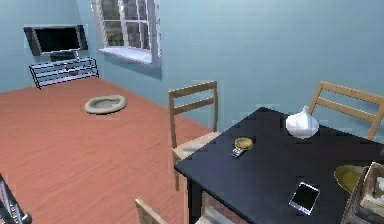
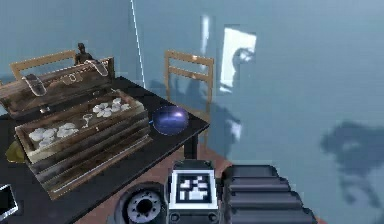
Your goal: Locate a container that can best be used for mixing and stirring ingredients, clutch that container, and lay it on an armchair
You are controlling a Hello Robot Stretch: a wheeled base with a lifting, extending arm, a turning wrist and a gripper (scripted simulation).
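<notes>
**Dark Blue Bowl at the Table's Corner, Beside the Wooden Chest**

A dark table (image 1: pixel 255 175) is the biggest thing in the room and serves as the landmark here. Pale wooden chairs stand around it. In the forward view, one chair (image 1: pixel 195 115) is drawn up to its near long side and another (image 1: pixel 345 105) stands at its far side. In the arm side view, a third chair (image 2: pixel 190 75) waits just past the table's end.

Well away from the table, against the far wall, a television (image 1: pixel 56 40) sits on a low stand (image 1: pixel 63 70) next to a window (image 1: pixel 127 25). On the floor between the stand and the table lies a flat round tan thing (image 1: pixel 105 103).

On the table, the arm side view takes in an open wooden chest (image 2: pixel 75 120) with pale pieces lying in its trays. Along that view's bottom edge, off the table's side, are the arm's dark ribbed segments (image 2: pixel 262 195).

The bowl (image 2: pixel 170 122) rests on the tabletop at its corner, just beside the chest's end. It is round, smooth and glossy, deep blue shading to violet, with a bright highlight on its curve.

The forward view adds a white bulbous vase (image 1: pixel 302 123), a golden dish (image 1: pixel 350 177), a phone (image 1: pixel 304 196) and a small watch-like thing (image 1: pixel 241 146), all on the table.

Behind the chest stands a small dark statue (image 2: pixel 82 50). A white marker square (image 2: pixel 193 190) sits by the table's edge. Left of it is the gripper (image 2: pixel 145 207), a dark round body whose far end cannot be made out, so neither its state nor any hold can be told.
</notes>
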